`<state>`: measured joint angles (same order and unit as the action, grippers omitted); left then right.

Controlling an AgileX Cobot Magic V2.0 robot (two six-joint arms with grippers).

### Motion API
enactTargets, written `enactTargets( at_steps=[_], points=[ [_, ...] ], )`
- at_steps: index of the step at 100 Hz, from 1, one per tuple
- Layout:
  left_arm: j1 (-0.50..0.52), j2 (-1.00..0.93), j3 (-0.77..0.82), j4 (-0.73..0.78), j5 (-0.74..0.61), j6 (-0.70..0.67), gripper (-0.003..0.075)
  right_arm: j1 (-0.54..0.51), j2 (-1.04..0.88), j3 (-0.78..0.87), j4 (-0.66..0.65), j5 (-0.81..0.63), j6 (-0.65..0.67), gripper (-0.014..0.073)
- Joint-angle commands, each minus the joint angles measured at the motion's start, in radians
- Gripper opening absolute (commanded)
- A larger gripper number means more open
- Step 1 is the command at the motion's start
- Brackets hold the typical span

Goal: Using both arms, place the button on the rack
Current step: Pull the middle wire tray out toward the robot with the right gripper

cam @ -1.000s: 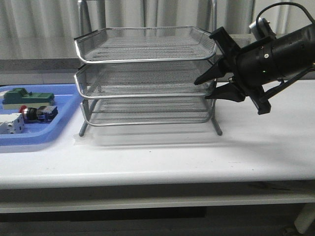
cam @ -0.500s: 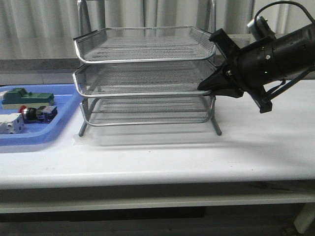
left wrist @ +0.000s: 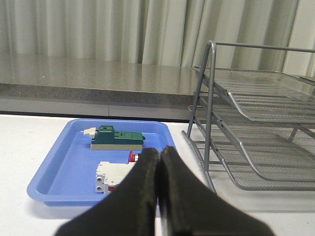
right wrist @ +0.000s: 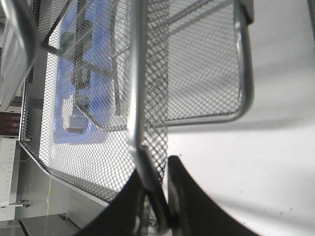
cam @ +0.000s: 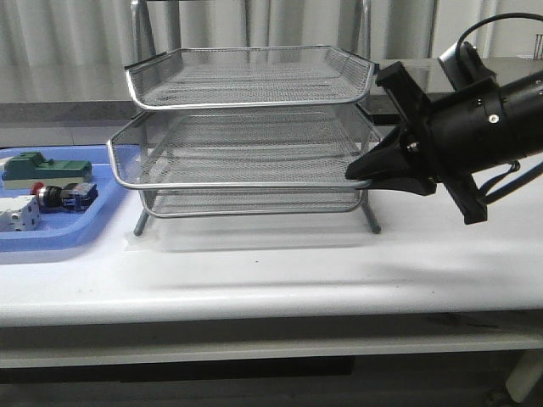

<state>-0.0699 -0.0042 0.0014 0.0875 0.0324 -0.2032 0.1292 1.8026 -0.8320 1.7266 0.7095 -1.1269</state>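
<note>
The button (cam: 64, 196) lies in the blue tray, red head to the left; in the left wrist view only its red head (left wrist: 132, 156) peeks out beside my fingers. The rack (cam: 246, 103) stands mid-table with three wire-mesh tiers. Its middle tray (cam: 237, 184) is slid out toward the front. My right gripper (cam: 356, 172) is shut on that tray's right front corner, and the wrist view shows the chrome rim (right wrist: 135, 98) pinched at the right gripper (right wrist: 157, 164). My left gripper (left wrist: 159, 151) is shut on nothing, facing the blue tray, and is out of the front view.
The flat blue tray (cam: 76, 233) sits left of the rack, holding a green block part (cam: 47, 168) and a white boxy part (cam: 19, 214). In the left wrist view the rack (left wrist: 256, 98) stands to one side of the blue tray (left wrist: 64, 162). A grey ledge and curtains run behind.
My right gripper went from open beside the rack to shut on the middle tray's rim. It then drew the tray out forward, and the arm came nearer and lower.
</note>
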Motion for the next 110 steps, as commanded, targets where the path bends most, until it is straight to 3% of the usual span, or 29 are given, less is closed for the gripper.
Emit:
enactTargets(
  at_steps=[1,47,56,73,80,94,110],
  points=[
    [0.002,-0.035,0.047,-0.009,-0.079,-0.011,-0.0020,0.012,-0.061,0.049,-0.048,0.072,-0.004,0.0015],
    [0.002,-0.035,0.047,-0.009,-0.079,-0.011,-0.0020,0.012,-0.200,0.184,-0.048,0.059,-0.032,0.0043],
    [0.002,-0.035,0.047,-0.009,-0.079,-0.011,-0.0020,0.012,-0.200,0.184,-0.048,0.061,-0.033,0.0134],
    [0.002,-0.035,0.047,-0.009,-0.079,-0.011,-0.0020,0.012,-0.212,0.184,-0.048,0.074,-0.051,0.0441],
    [0.002,-0.035,0.047,-0.009,-0.079,-0.011,-0.0020,0.012,-0.226,0.184,-0.048,0.068,-0.051,0.0525],
    [0.002,-0.035,0.047,-0.009,-0.079,-0.011,-0.0020,0.012,-0.267,0.185,-0.065,0.060,-0.051,0.0549],
    [0.002,-0.035,0.047,-0.009,-0.079,-0.011,-0.0020,0.012,-0.339,0.185,-0.190,0.030,-0.006,0.0539]
  ],
)
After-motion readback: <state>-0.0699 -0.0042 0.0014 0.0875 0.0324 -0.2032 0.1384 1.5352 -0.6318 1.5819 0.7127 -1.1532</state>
